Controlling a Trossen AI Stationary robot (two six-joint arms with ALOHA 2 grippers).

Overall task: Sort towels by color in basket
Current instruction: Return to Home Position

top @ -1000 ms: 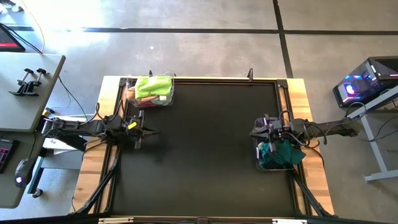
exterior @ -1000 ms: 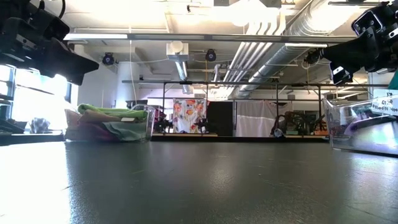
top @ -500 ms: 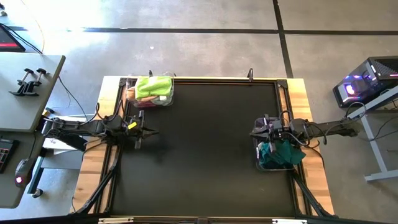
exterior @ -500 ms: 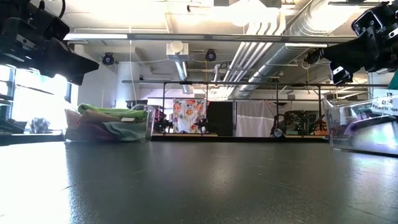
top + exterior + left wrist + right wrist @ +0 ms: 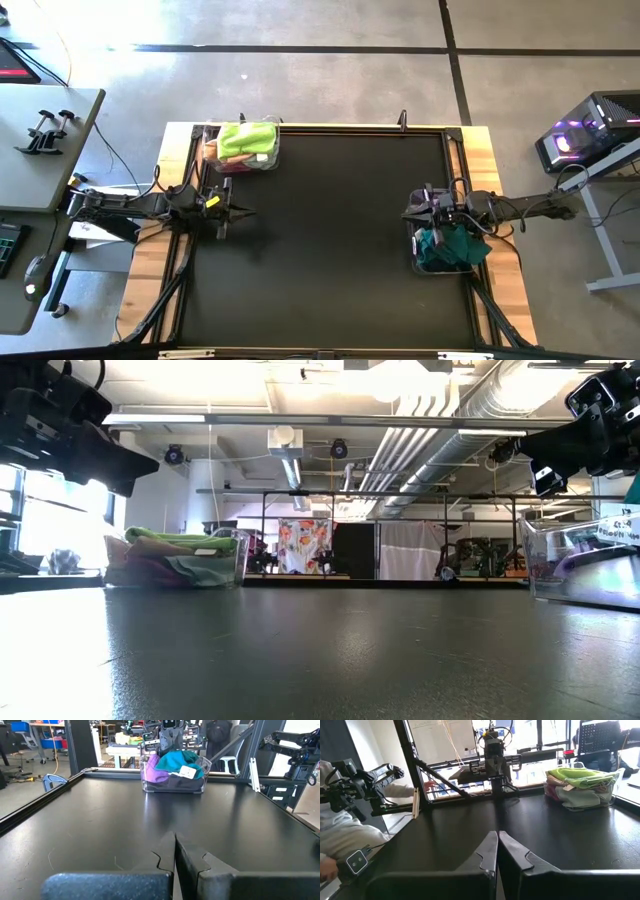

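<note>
Table (image 5: 330, 250), covered by a black mat, carried two clear bins, and the middle of the mat between them was bare. One bin (image 5: 236, 555) stood at the far left corner. A lime green towel (image 5: 246, 138) lay on top of its pile, a peach-pink towel (image 5: 210, 150) showed at its left side, and a mint towel (image 5: 576, 796) pressed against its wall lower down. The other bin (image 5: 575, 565) stood at the right edge of the mat. It held a teal towel (image 5: 178, 759) on top, with a white tag, and a purple towel (image 5: 149, 770) beside it; a darker cloth lay under them, whose color I could not tell.

The left gripper (image 5: 174, 840) hung above the left edge of the mat, just near of the far left bin, with its fingers closed together and nothing between them. The right gripper (image 5: 498, 837) hung over the far side of the right bin, its fingers also pressed together and empty.

From above, the right arm covered the far part of the right bin. In the low view this bin was cut off by the picture's right edge.

Beyond the table, a grey side table (image 5: 50, 170) with clamps (image 5: 45, 130) stood to the left and a lit computer case (image 5: 592, 135) to the right. A person in light clothing (image 5: 340, 837) showed only partly, cut off by the picture's edge.
</note>
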